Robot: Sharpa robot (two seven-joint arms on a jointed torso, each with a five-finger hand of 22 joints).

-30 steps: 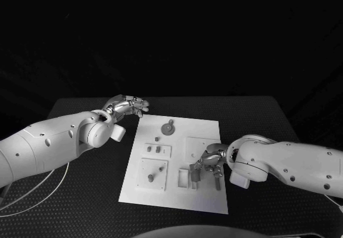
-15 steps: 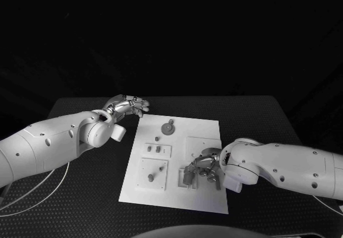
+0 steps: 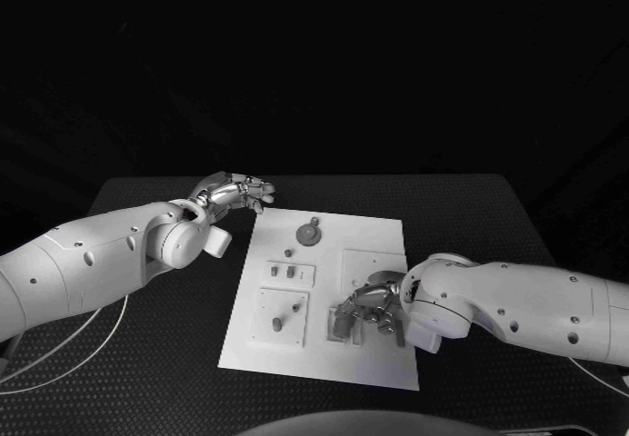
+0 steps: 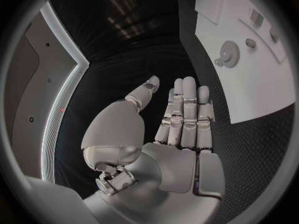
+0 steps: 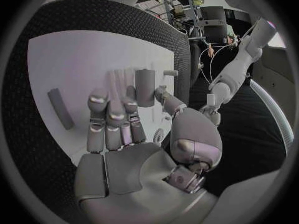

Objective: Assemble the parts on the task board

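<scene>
The white task board (image 3: 374,232) lies mid-table. My right hand (image 3: 371,309) hangs low over its near right part. In the right wrist view an upright grey part (image 5: 145,87) is pinched between the thumb and a fingertip of my right hand (image 5: 124,134), beside a ridged slot in the board (image 5: 69,59). A grey bar (image 5: 56,108) lies loose on the board nearby. My left hand (image 3: 234,193) floats off the board's far left corner, holding nothing; in the left wrist view its fingers (image 4: 186,114) are straight.
A gear (image 3: 308,235) stands at the board's far side and also appears in the left wrist view (image 4: 231,51). Two small pieces (image 3: 284,272) and a peg (image 3: 276,322) sit on the left half. Black table mat (image 3: 485,209) surrounds the board.
My right hand has slid leftward and a little toward the board's near edge, bringing the grey part over the slot area. The left arm has stayed still.
</scene>
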